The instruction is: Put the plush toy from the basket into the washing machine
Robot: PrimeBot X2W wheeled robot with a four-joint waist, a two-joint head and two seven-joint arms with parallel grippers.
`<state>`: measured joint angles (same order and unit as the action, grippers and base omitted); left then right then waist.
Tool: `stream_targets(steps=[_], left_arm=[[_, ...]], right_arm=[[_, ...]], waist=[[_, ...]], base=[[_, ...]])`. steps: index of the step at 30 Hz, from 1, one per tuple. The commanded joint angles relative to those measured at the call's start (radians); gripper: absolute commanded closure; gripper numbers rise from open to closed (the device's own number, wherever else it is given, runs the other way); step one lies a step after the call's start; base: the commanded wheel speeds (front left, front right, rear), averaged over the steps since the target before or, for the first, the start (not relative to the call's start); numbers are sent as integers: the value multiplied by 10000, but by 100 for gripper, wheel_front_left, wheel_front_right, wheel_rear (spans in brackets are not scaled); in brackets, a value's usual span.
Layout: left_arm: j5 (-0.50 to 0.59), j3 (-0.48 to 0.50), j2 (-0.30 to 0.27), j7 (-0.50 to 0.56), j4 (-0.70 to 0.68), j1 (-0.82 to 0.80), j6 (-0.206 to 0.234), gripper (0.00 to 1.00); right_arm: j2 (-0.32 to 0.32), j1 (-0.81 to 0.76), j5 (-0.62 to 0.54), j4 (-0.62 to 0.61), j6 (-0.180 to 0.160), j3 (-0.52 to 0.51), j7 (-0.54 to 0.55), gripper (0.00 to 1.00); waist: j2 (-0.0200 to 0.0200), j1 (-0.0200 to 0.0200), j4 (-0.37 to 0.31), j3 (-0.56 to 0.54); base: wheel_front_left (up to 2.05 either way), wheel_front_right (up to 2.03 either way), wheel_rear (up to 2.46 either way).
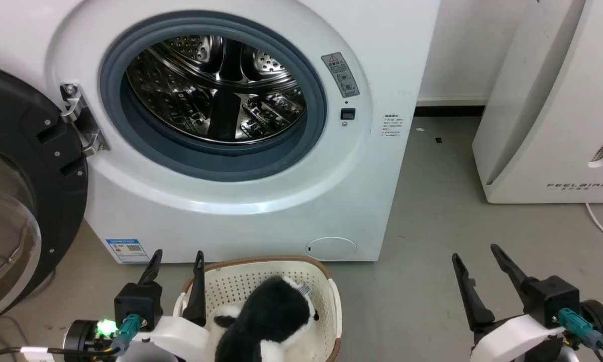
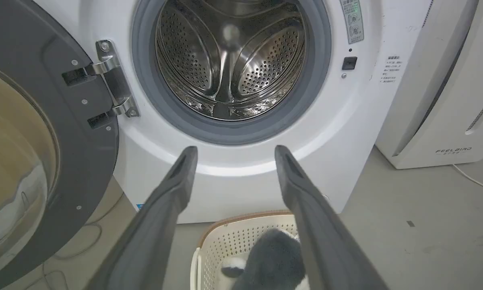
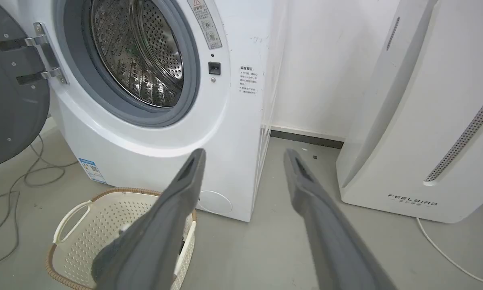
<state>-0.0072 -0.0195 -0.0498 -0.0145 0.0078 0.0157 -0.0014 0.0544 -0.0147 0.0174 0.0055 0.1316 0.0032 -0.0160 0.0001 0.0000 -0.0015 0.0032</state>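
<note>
The plush toy (image 1: 276, 311) lies in the basket (image 1: 231, 287); left end effector (image 1: 178, 253) and right end effector (image 1: 475, 251) gape empty.

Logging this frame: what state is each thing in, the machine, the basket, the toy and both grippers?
washing machine: door swung open to the left; drum empty as far as visible.
basket: upright on the floor in front of the washing machine.
plush toy: lying in the basket, not gripped.
left gripper: open, empty.
right gripper: open, empty.
</note>
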Motion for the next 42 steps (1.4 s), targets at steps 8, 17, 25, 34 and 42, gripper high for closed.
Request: stream_targets(steps=[8, 17, 25, 34, 42], left_arm=[[-163, -177, -2, -232, 121, -74, 110, 0], [-289, -383, -2, -421, 337, -217, 166, 0], [-402, -570, -3, -588, 689, -422, 214, 0], [-525, -779, -3, -776, 1417, -828, 212, 0], [-642, -934, -6, -943, 2366, -1347, 166, 0]], right_arm=[[-6, 0, 61, -24, -1, -112, -229, 0], [-9, 55, 42, -74, -2, -114, -416, 0], [-12, 149, 94, -127, -3, -141, -582, 0], [-15, 323, 128, -277, -3, -169, -769, 0], [-17, 500, 230, -342, -4, -143, -936, 0]], waist=[[-1, 0, -26, 79], [-1, 0, -68, 281], [-1, 0, -128, 574], [-1, 0, -201, 1071], [-1, 0, -310, 1606]], base=[[0, 0, 0], [0, 0, 0], [0, 0, 0], [0, 0, 0], [0, 0, 0]])
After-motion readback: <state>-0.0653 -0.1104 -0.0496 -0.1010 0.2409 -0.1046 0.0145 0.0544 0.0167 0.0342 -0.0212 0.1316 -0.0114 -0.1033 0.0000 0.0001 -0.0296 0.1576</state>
